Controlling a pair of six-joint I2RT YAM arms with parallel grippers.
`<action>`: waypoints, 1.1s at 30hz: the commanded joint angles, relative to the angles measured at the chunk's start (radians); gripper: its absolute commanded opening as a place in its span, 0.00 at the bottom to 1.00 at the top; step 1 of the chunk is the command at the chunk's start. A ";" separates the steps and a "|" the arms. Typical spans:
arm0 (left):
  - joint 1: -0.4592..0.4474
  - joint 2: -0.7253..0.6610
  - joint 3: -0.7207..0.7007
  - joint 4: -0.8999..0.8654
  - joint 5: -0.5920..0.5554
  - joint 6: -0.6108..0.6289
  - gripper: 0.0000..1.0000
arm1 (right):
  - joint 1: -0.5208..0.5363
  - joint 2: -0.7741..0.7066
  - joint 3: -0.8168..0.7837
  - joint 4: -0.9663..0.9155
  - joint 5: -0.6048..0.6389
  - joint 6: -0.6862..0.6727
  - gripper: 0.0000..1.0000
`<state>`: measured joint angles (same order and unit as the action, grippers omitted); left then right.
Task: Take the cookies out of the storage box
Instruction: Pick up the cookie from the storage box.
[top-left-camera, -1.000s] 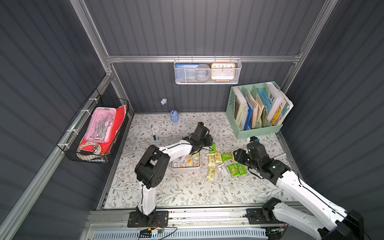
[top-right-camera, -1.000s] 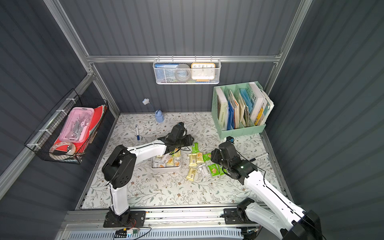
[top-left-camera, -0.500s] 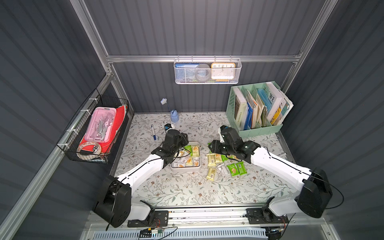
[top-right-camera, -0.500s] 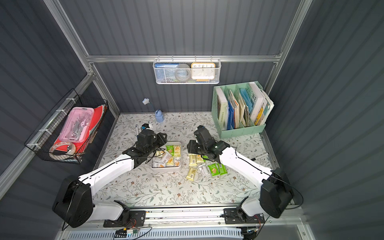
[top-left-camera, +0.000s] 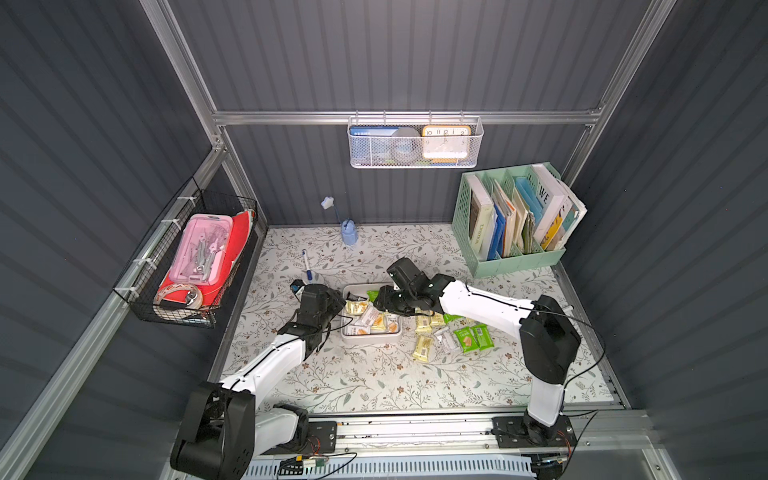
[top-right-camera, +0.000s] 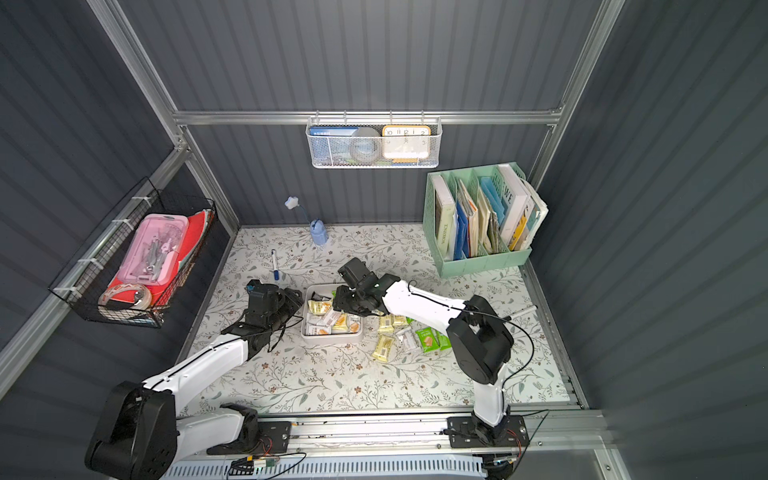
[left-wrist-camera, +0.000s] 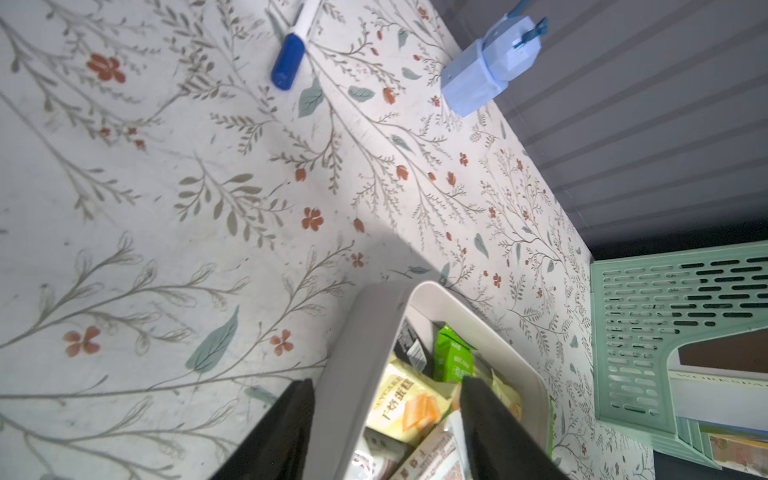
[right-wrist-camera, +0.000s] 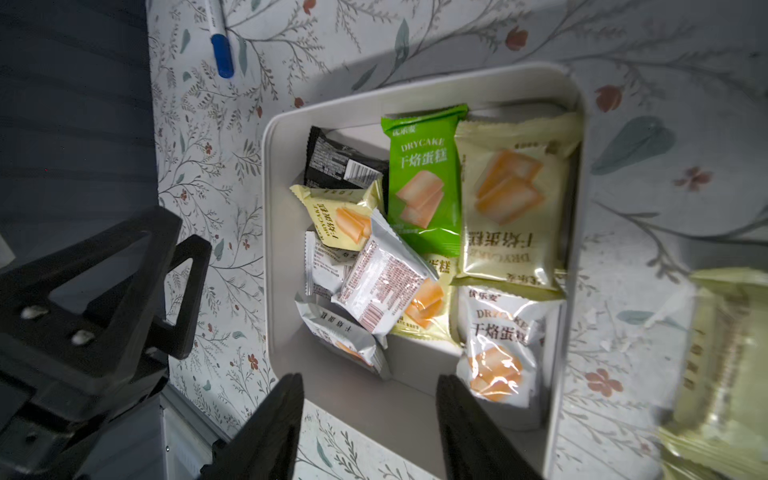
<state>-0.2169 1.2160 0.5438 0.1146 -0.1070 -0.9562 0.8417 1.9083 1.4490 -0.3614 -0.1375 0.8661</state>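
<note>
Left claw (left-wrist-camera: 386, 381) straddles storage box (left-wrist-camera: 365, 332) wall, jaws apart.

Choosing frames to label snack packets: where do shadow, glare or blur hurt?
Right wrist view: the tray lies in dim shadow, the silver packet glints, the yellow packet at the edge is blurred. Left wrist view: a hard shadow edge crosses the tablecloth beside the tray. In both top views: even light, sharp, but packets tiny.

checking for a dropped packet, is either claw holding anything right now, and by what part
Nothing is held. The left claw straddles the storage box wall, jaws apart, not pinching it. The right claw hangs open above the cookies, empty.
</note>
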 joint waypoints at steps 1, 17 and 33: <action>0.007 -0.013 -0.037 0.054 0.046 -0.043 0.63 | 0.027 0.048 0.043 -0.024 0.029 0.081 0.58; 0.007 -0.190 -0.197 0.043 -0.013 -0.183 0.63 | 0.086 0.234 0.239 -0.194 0.243 0.230 0.65; 0.007 -0.314 -0.207 -0.030 -0.041 -0.161 0.62 | 0.101 0.351 0.383 -0.277 0.273 0.263 0.71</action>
<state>-0.2157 0.9180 0.3504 0.1154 -0.1337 -1.1244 0.9379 2.2299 1.8027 -0.5972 0.1112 1.1168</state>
